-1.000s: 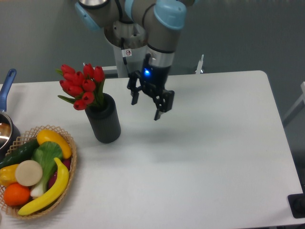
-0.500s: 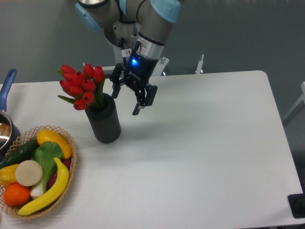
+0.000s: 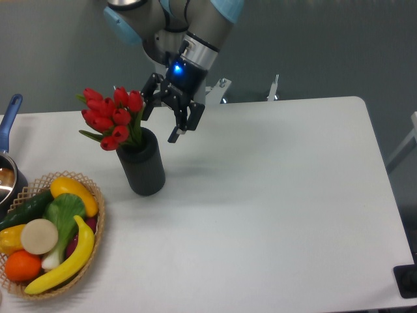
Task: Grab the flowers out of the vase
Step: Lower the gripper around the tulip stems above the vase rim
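Worktop point(image 3: 273, 195): white, rounded corners, fills most of the frame below a grey wall

Vase point(image 3: 143, 166): dark matte cylinder, upright, left of centre on the worktop, just right of and above the basket, apart from it

Flowers point(image 3: 112, 117): bunch of red tulip buds with green leaves, stems down in the vase mouth, heads leaning toward the upper left of the frame; still seated in the vase

Pincer point(image 3: 159, 125): black two-finger unit with a blue light on its body, hanging from the arm at upper centre, tilted down and to the left. Released, jaws spread with a clear gap. One finger point(image 3: 148, 104) sits just beside the right-hand buds; whether it touches them cannot be told. The other finger points down just right of the vase mouth, above the worktop. Nothing is held between them

Arm point(image 3: 195, 26): grey with light blue joint caps, entering from the top edge of the frame

Basket point(image 3: 88, 189): woven, lower left corner of the frame, partly cut off by the edge. Holds a banana point(image 3: 68, 261), a yellow pepper-like piece point(image 3: 73, 193), a green leafy vegetable point(image 3: 64, 212), a dark green cucumber point(image 3: 26, 210), an orange point(image 3: 23, 265) and a pale round disc point(image 3: 39, 236)

Pot point(image 3: 8, 173): at the left edge, mostly cut off, with a blue handle reaching upward
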Controlling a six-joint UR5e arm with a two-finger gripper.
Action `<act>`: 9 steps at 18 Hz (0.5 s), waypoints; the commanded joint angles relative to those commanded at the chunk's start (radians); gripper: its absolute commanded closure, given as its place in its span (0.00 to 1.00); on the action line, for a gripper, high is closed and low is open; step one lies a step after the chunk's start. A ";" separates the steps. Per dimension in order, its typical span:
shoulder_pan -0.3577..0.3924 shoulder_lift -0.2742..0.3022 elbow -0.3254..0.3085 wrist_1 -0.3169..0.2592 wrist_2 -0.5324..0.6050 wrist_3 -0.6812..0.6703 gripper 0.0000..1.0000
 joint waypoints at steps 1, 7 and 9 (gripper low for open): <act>-0.002 -0.006 0.002 0.002 -0.002 0.000 0.00; -0.022 -0.066 -0.002 0.003 -0.110 0.000 0.00; -0.025 -0.087 -0.003 0.003 -0.138 0.000 0.00</act>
